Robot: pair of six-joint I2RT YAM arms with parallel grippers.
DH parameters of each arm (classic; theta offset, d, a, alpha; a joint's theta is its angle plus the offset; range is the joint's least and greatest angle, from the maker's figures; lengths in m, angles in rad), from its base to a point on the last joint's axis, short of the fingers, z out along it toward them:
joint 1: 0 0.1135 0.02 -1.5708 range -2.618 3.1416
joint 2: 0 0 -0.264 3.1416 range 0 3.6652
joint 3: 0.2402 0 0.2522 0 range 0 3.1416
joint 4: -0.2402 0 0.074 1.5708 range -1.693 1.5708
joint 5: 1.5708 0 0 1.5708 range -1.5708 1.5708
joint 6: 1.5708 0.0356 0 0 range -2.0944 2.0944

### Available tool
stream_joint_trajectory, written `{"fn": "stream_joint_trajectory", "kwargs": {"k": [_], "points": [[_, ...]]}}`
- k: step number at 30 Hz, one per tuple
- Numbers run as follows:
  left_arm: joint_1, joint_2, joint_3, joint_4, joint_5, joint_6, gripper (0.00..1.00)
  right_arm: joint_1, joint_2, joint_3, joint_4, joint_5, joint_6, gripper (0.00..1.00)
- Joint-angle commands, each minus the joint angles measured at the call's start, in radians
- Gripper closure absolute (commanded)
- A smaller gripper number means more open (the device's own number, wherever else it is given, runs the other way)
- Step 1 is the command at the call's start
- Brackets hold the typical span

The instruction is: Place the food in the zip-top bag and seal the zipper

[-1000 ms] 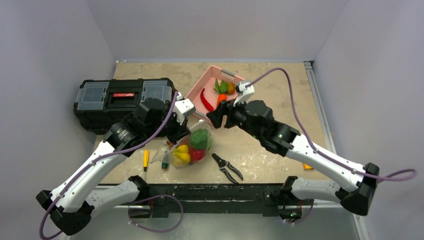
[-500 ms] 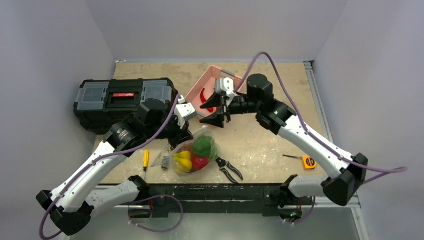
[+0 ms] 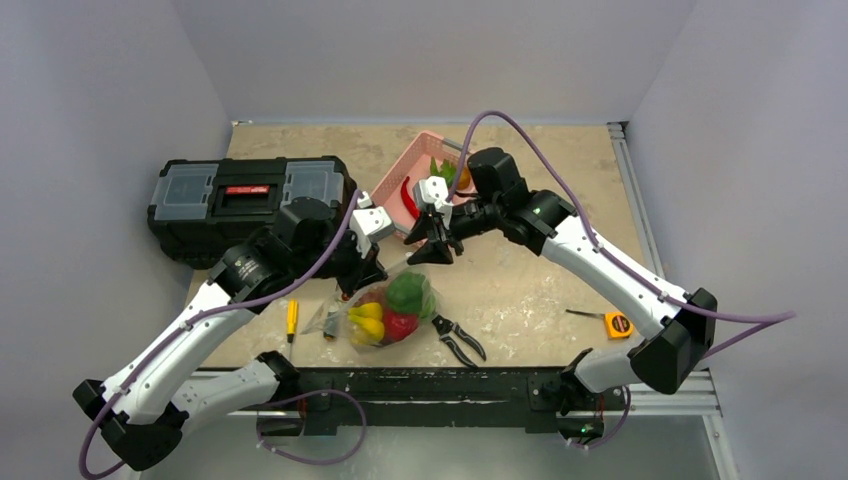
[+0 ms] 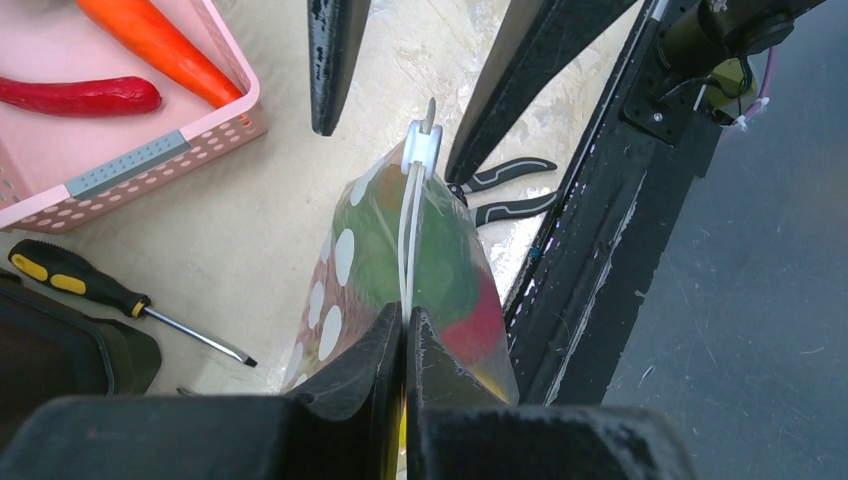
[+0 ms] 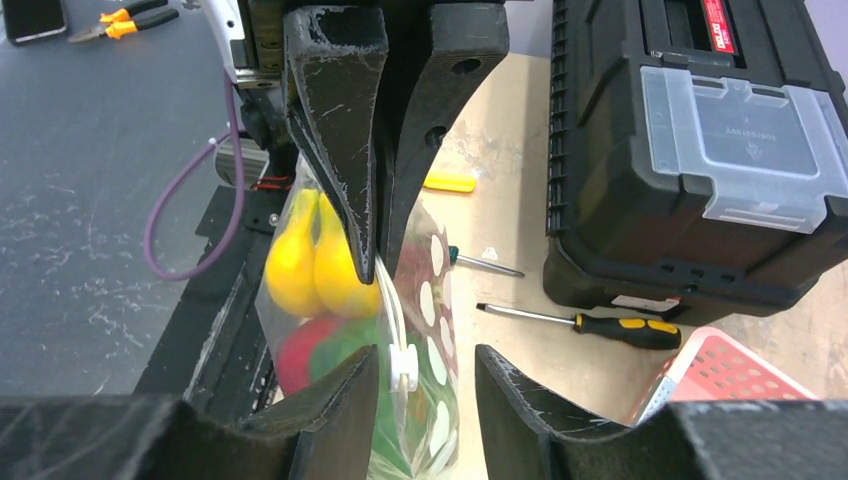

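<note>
The clear, crinkly zip-top bag sits on the beige bench near its front edge, between the two arms. The food is already inside: a green pepper on top, with two pear-shaped yellow fruits and a red round fruit below it. The bag's thin, pale whitish zipper runs along its raised top edge. The left gripper has its jaws pressed together on one end of that strip, just as a second ago; that arm has barely shifted.

The right arm is what's changed. A second ago it reached across the bench with its gripper by the near corner of the pink slatted basket. Now it has turned and shifted a little, and the right gripper points down at the other end of the zipper. Its jaws stand apart, one on each side of the small white slider, and are narrower than half a second ago. There is a clear gap on one side; whether the other finger touches the slider I can't tell.

With the arm moved, the orange tape measure on the right of the bench shows fully. The black-handled pliers just right of the bag, the yellow-handled screwdriver to its left and the black toolbox behind the left arm are where they were. A red chilli lies in the basket.
</note>
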Motion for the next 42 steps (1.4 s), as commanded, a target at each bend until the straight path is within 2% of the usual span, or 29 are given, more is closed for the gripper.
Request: {"fn": "stream_joint_trajectory", "kwargs": {"k": [1,9,17,23,35,42], "points": [[0.005,0.000,0.004,0.041,0.029,0.026,1.00,-0.001,-0.007,0.030,-0.032,0.004,-0.045,0.63],[0.008,0.002,0.004,0.043,0.028,0.027,1.00,-0.001,0.000,0.034,-0.030,-0.022,-0.059,0.81],[0.016,0.009,0.004,0.047,0.033,0.018,1.00,-0.001,0.001,0.047,-0.044,-0.025,-0.045,0.82],[0.027,0.012,0.004,0.055,0.048,0.009,1.00,0.001,0.008,0.053,-0.052,-0.040,-0.047,0.90],[0.056,0.012,0.001,0.081,0.141,0.001,1.00,0.053,0.061,0.092,-0.052,-0.020,-0.036,0.91],[0.057,0.010,0.000,0.077,0.134,0.004,1.00,0.091,0.096,0.127,-0.074,-0.015,-0.040,0.90]]}}
